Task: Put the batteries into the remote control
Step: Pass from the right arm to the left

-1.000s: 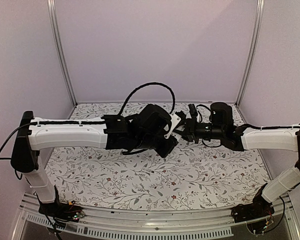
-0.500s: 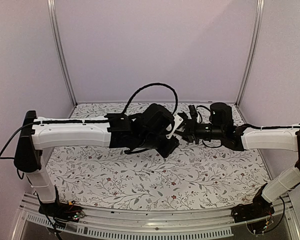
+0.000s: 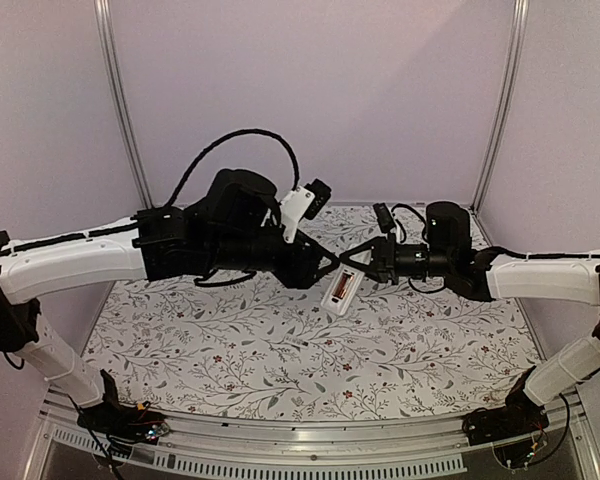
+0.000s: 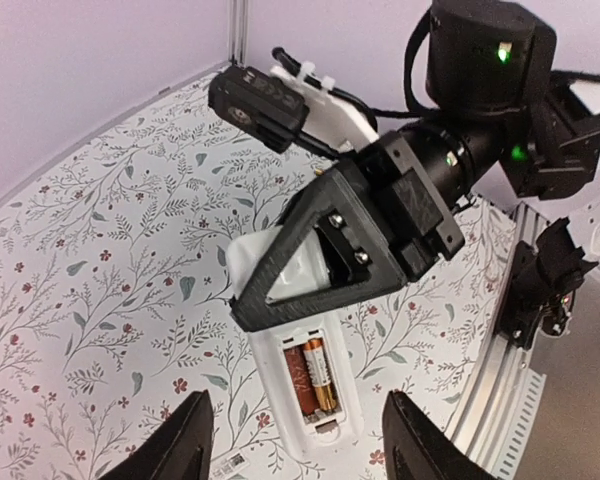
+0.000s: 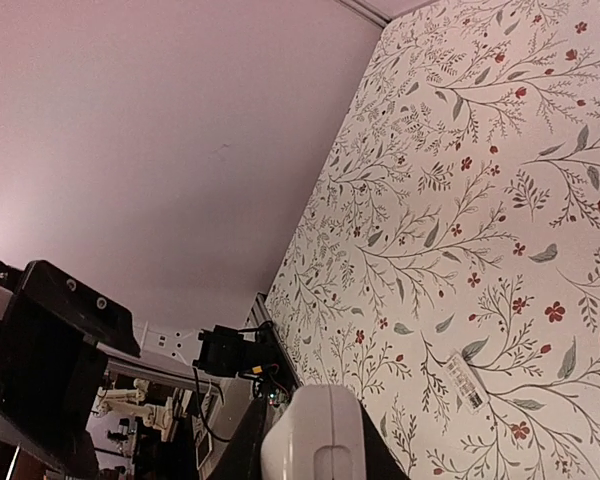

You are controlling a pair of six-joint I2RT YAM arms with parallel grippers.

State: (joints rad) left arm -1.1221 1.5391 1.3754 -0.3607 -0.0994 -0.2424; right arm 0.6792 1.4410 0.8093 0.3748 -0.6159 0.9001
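Mid-frame from above, the right gripper point(image 3: 358, 268) clamps the remote control point(image 3: 341, 290) over the floral counter point(image 3: 180, 340), open back turned up for access. Both batteries point(image 4: 311, 375) lie inside. The left gripper point(image 3: 323, 266) gapes empty beside it.

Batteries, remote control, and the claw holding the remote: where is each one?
batteries point(image 4: 318, 372), left wrist view, on the gold one in the open recess.
remote control point(image 4: 320, 442), left wrist view, white end below the recess.
right gripper point(image 3: 358, 270), top view, between its fingertips on the remote.
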